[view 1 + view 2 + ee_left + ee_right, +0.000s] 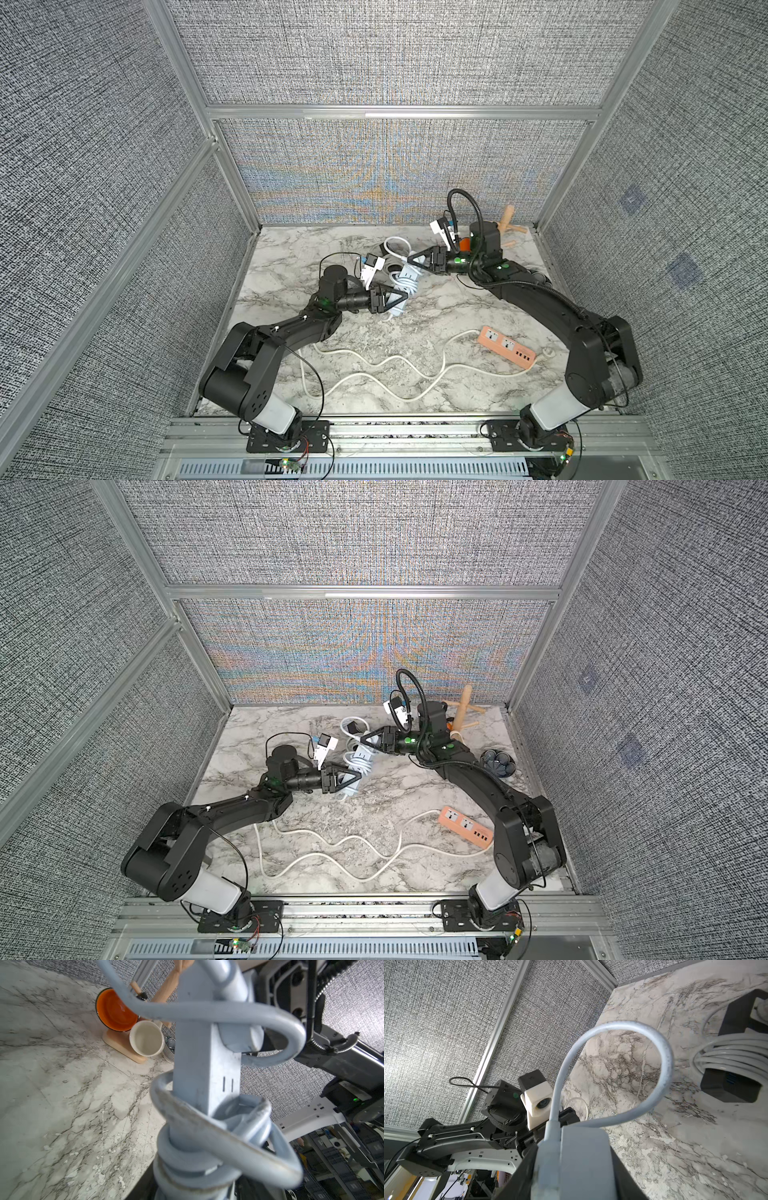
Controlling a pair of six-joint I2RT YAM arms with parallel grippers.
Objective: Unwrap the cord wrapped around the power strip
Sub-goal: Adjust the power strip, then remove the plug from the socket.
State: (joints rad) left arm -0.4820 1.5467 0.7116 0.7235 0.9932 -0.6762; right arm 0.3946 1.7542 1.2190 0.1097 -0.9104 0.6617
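The pale blue power strip [405,275] sits out over the middle of the bench [291,257], toward the far side, stretched between the two arms. Its cord [207,1012] is wound round the body in loose coils, and one loop arches free from the far end.

The right gripper [412,261] is clamped partway closed on that far end, a dark finger pressed on each side. The left gripper [402,297] has its jaws around the near end among the coils. I cannot tell whether they are pressing on it.

Just beyond, a black power strip [737,1053] lies bundled in grey cable. At the near right an orange power strip [505,347] lies flat, its white cord [374,365] snaking across the near bench. A wooden mug stand [509,226] stands in the far right corner.
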